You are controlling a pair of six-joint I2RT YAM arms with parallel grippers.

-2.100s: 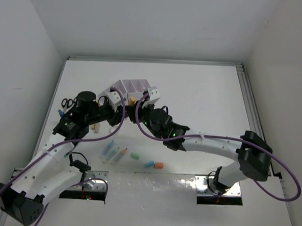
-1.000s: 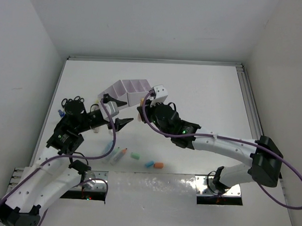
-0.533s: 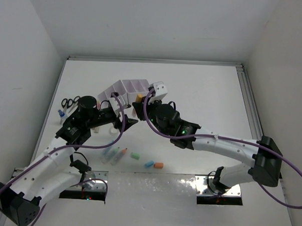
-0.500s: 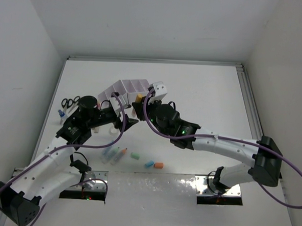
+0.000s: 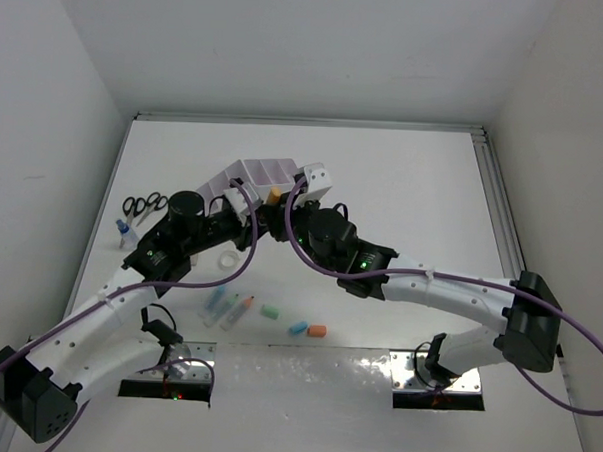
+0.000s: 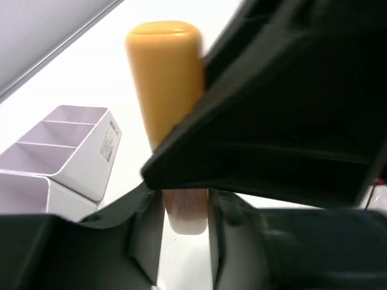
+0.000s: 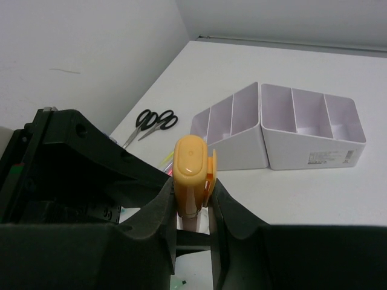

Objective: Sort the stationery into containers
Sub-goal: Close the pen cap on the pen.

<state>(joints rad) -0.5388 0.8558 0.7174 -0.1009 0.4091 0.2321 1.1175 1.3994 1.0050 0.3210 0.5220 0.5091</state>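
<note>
An orange-capped pen (image 5: 274,196) with a pale body is held upright in the air just in front of the lilac-white organiser (image 5: 259,171). My right gripper (image 5: 274,209) is shut on its cap end, as the right wrist view shows (image 7: 190,163). My left gripper (image 5: 254,224) meets it from the left. In the left wrist view its fingers press both sides of the pen's pale lower end (image 6: 186,211). The organiser's compartments (image 7: 308,130) look empty.
Black scissors (image 5: 142,205) and a blue-capped bottle (image 5: 126,233) lie at the left. A clear tape ring (image 5: 227,258) lies under the left arm. Three pens (image 5: 228,305) and green (image 5: 270,311), blue (image 5: 298,327) and orange (image 5: 317,331) capsules lie near the front.
My left gripper, open and drawn back a second ago, has moved right to the pen in my right gripper and closed round its lower end.
</note>
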